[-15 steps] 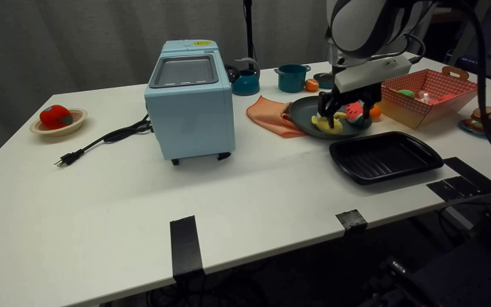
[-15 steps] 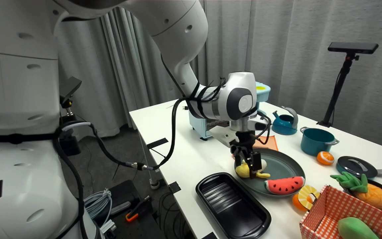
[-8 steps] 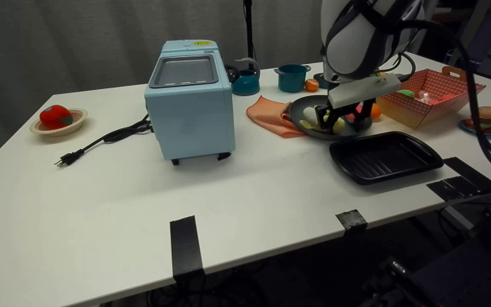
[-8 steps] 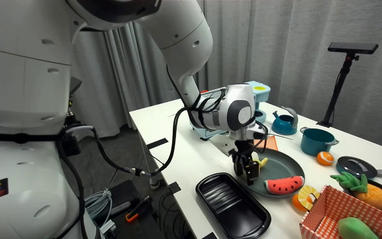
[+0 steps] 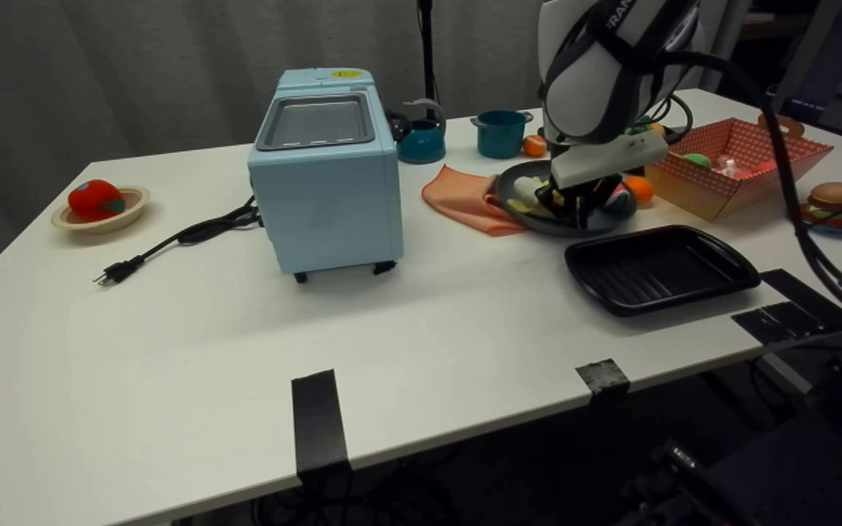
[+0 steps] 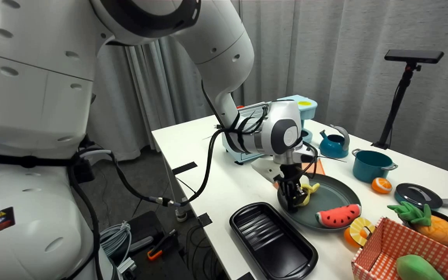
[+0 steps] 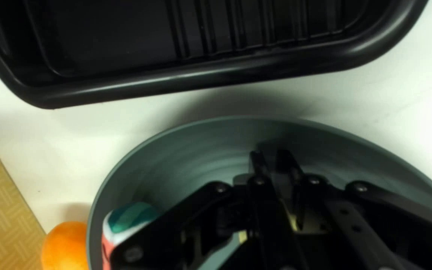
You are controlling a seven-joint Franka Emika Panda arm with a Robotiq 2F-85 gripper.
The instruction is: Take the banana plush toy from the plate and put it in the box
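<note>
Four letters (image 5: 619, 14), “FRAN”, mark the white arm (image 5: 583, 95) in an exterior view; in both, the yellow plush banana (image 6: 309, 189) lies on the round grey-green plate (image 6: 333, 192). Wrist view: black pincer (image 7: 271, 154) nearly together; whether it clamps anything, I cannot tell.

"From where are the exterior views looking?"
"Above the white table (image 5: 194, 329), both facing grey curtains (image 6: 344, 85); in an exterior view the robot arm (image 6: 216, 46) is looming close."
"And the wrist view?"
"It's staring down, close over the dark grey plate (image 7: 186, 161)."
"What are both exterior views sharing?"
"They're showing plate, ridged pan (image 6: 274, 237), gingham box (image 6: 414, 239)."
</note>
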